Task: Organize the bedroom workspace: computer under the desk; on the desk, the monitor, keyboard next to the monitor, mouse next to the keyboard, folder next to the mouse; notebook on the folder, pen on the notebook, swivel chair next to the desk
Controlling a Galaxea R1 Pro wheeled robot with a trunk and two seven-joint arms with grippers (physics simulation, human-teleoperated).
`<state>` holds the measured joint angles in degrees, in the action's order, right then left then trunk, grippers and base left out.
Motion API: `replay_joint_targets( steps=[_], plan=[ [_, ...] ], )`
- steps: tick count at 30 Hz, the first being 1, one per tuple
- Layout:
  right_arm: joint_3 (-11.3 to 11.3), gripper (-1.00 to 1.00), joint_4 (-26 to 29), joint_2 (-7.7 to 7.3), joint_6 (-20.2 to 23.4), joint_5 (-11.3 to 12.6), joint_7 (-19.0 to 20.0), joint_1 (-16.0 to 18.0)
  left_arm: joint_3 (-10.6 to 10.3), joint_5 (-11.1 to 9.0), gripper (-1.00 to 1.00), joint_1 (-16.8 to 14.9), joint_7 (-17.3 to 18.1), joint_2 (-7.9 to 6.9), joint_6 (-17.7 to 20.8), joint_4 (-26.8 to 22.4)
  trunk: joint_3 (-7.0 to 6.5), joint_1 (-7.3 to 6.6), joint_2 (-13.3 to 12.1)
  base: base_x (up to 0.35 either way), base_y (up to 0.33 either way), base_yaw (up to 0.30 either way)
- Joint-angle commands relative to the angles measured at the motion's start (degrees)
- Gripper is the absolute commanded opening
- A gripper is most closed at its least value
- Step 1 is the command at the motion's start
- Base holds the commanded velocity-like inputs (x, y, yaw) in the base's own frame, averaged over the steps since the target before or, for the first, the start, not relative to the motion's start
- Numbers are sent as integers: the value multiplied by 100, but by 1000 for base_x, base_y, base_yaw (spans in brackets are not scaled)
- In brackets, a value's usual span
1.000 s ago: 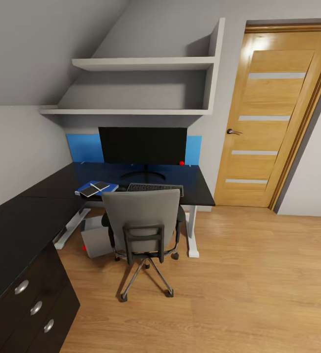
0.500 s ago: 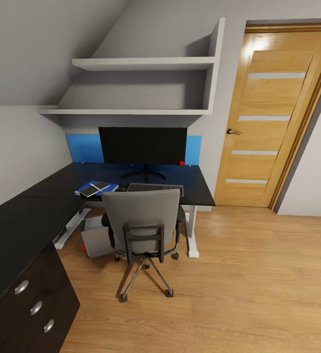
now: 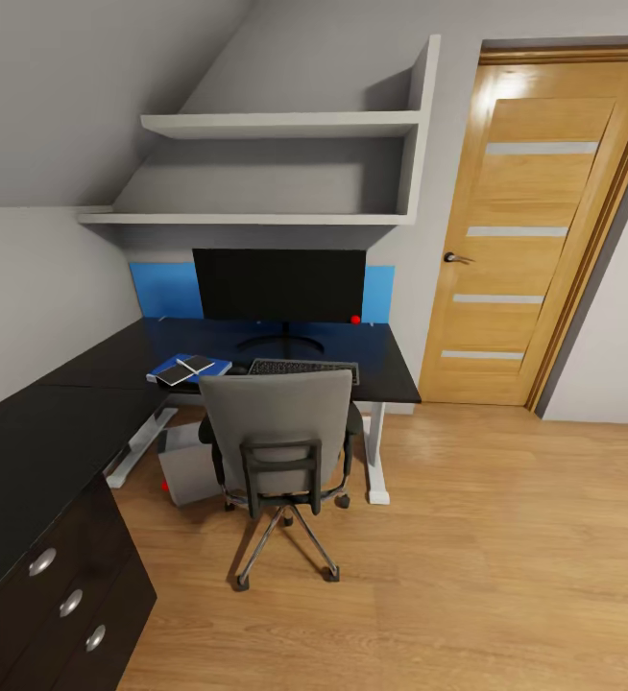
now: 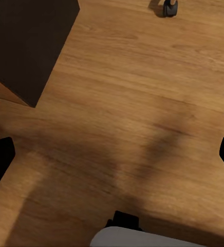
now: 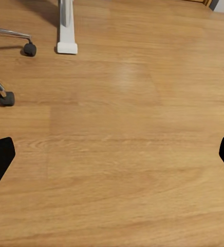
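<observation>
Both my claws hang spread apart over the floor, while the swivel chair [image 3: 277, 451], mid-frame at the table [image 3: 391, 369], should roll easily if gripped by its stiff backrest.

- You have no readable text, label, brand, number or sign anywhere in these views.
- The monitor [image 3: 278, 285] screen is plain black, with a small red dot at its lower corner and no lettering.
- The keyboard [image 3: 303, 369] keys are too small for you to read any legends.
- The blue folder [image 3: 187, 369] and the notebook [image 3: 192, 366] on it carry no title you can make out.
- The door [image 3: 534, 240] and the drawers [image 3: 69, 603] bear no markings.
</observation>
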<state>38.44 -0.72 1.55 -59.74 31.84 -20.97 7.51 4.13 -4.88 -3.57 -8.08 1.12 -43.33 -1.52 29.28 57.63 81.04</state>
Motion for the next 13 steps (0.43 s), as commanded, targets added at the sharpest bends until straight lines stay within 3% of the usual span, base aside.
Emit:
replay_joint_targets(
  steps=[1, 13],
  plan=[
    [49, 100, -8, 3, -12, 24, -30, 4, 36, -4, 100, -3, 17, 2, -18, 3, 6, 0, 3, 0, 0, 0],
    [49, 100, -8, 3, -12, 24, -30, 4, 11, 0, 100, -3, 28, -5, -11, 3, 6, 0, 3, 0, 0, 0]
  ],
)
